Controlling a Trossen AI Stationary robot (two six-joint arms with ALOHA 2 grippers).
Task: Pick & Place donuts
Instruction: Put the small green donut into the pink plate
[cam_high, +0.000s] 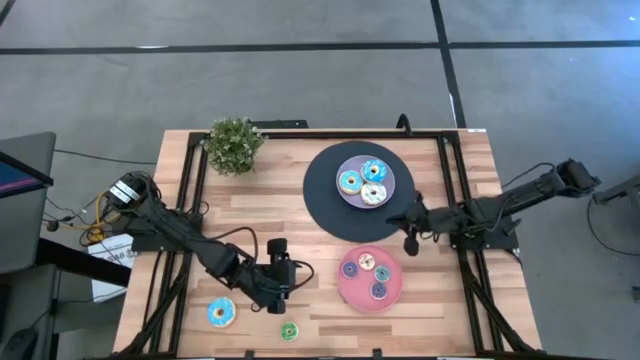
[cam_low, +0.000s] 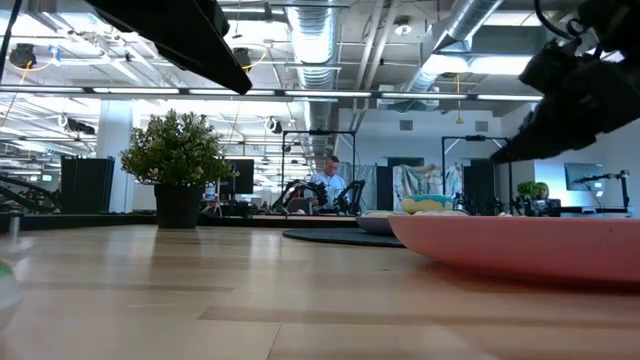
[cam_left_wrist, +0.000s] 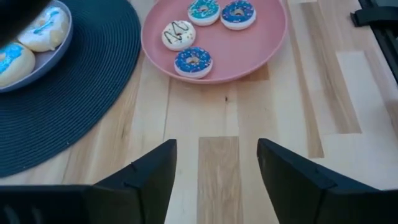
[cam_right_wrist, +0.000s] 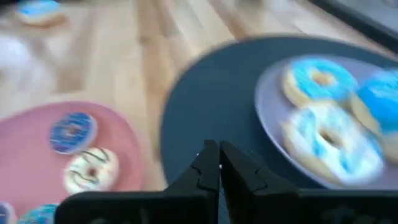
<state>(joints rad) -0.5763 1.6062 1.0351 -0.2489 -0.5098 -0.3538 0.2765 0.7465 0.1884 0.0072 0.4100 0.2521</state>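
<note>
My left gripper (cam_left_wrist: 216, 171) hangs open and empty over bare table (cam_high: 300, 205), facing the pink plate (cam_high: 352, 288) where small donuts (cam_high: 367, 262) go. Two donuts (cam_high: 221, 313) wait nearby. My right gripper (cam_right_wrist: 219, 168) is pinched together, empty.

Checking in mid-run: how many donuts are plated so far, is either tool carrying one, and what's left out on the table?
Done: three large donuts on the lavender plate and four small ones on the pink plate. In hand: nothing; the left tool is open and empty over bare wood, and the right tool is shut and empty above the black disc. Left: the blue donut and the green donut near the front edge.
</note>
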